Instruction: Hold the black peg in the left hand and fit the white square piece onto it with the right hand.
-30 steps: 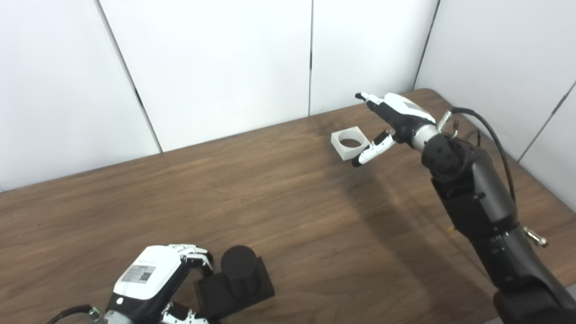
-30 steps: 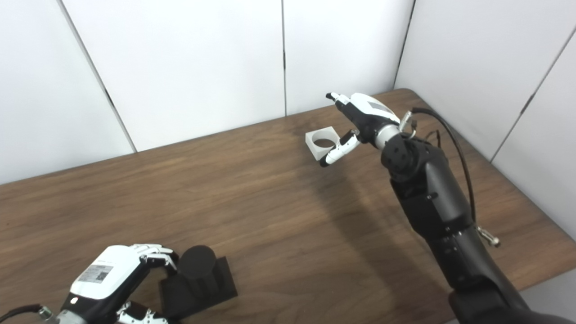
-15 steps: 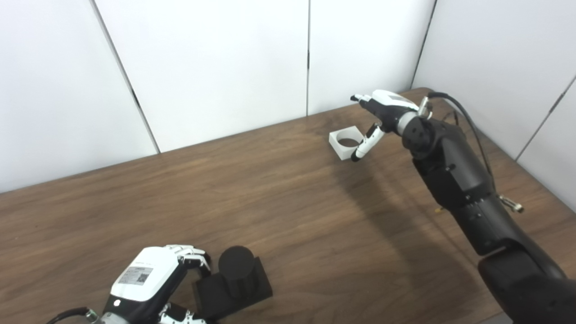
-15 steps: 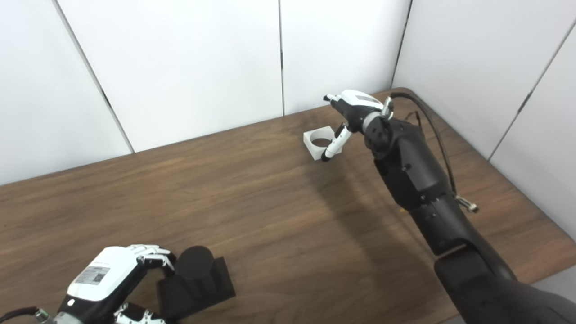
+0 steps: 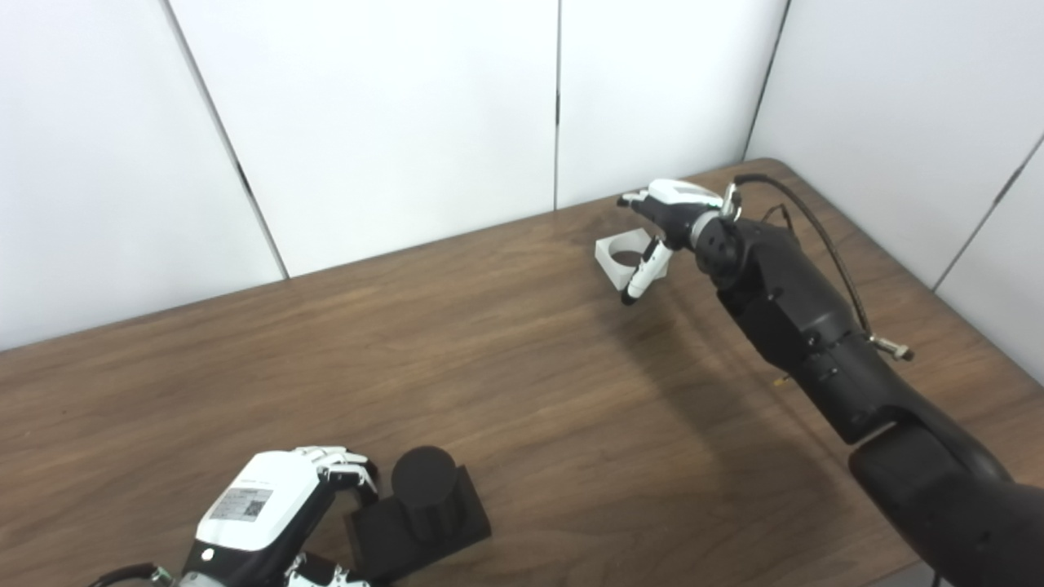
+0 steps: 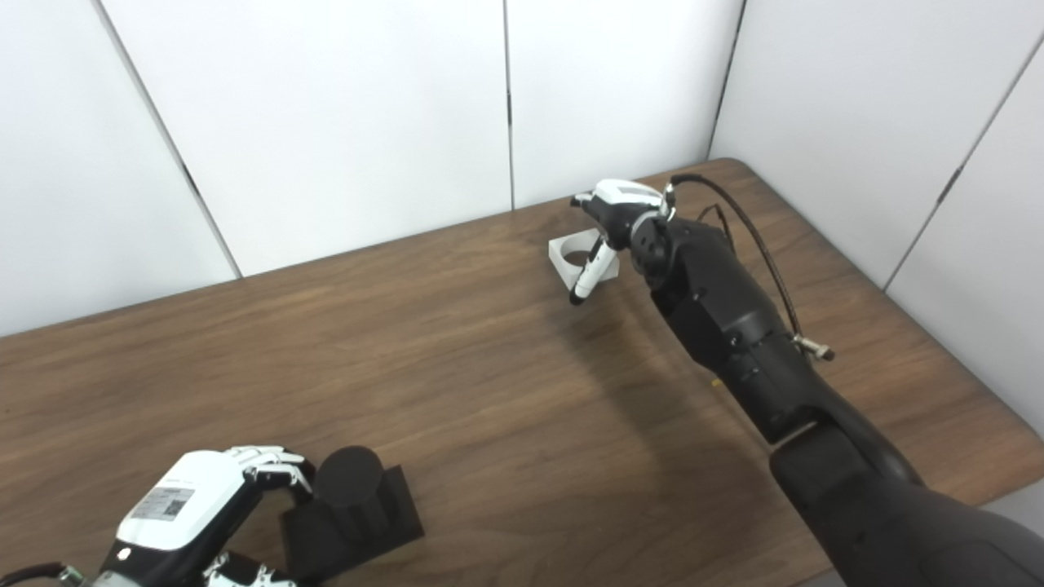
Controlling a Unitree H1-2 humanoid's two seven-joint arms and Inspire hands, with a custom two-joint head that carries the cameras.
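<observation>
Bench of dark wood carries everything, and nothing on it is a container, so nothing is held inside anything. Near the front left corner the peg stands upright on its black square base; the left hand sits against the base's left side with fingers curled at its edge, but whether they truly clamp it I cannot tell. Near the far right corner the square lies flat, its round hole up. Above it the right hand hovers with fingers spread, the thumb hanging at the square's near corner, holding nothing. Likely risks: the thumb nudging the light square away across the smooth wood before the fingers close, or a shallow corner pinch tilting it.
</observation>
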